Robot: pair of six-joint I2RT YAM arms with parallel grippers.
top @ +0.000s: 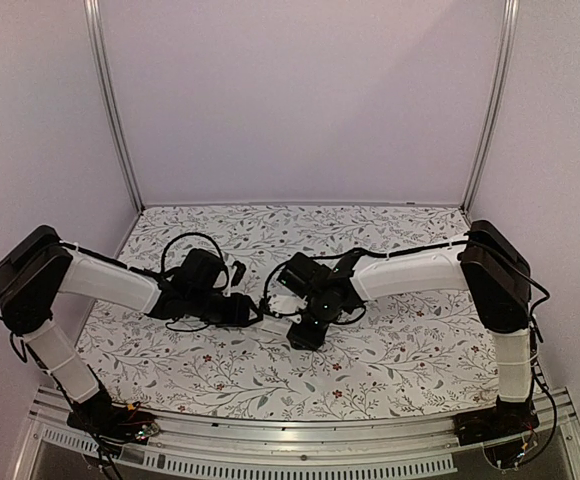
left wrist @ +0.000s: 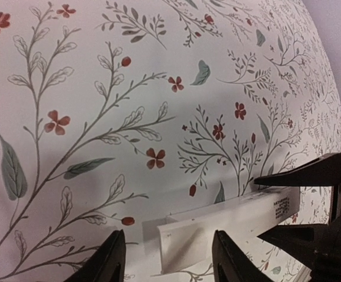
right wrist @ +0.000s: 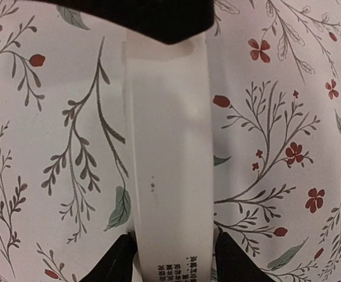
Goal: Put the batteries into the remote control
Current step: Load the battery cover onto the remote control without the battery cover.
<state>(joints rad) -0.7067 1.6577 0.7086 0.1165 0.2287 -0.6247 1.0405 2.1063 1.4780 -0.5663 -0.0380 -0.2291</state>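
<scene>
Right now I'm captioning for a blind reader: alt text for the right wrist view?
A long white remote control, small print at its near end, runs up the frame between the two black fingers of the right gripper, over a floral tablecloth. A black part hides its far end.

In the middle of the counter (top: pixel 390 225) I have no way through: the left gripper (left wrist: pixel 169 257) and right gripper (right wrist: pixel 176 264) meet nose to nose, jaws astride either end of the remote control (right wrist: pixel 170 147). Behind them the far counter is open to the back wall (top: pixel 300 100). The left elbow (top: pixel 30 275) and right elbow (top: pixel 498 268) sit near the side walls (top: pixel 20 120) and frame posts (top: pixel 113 110).
</scene>
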